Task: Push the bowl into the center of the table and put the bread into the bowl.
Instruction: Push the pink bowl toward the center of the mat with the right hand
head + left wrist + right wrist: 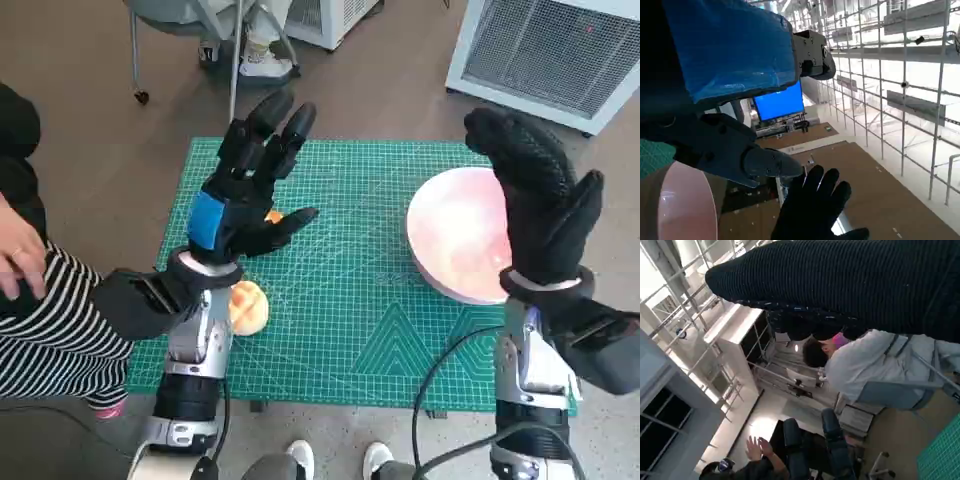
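Lying beside the left hand (245,195), bread (247,306); bowl (455,240) by right hand (540,200)

A lab or workshop hall: green cutting mat (370,300), white equipment cabinets (555,55), high glazed walls (900,75).

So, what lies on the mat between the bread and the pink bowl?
Nothing: in the head view, only bare green mat lies between the bread and the bowl. The left hand hangs above the bread's end of it.
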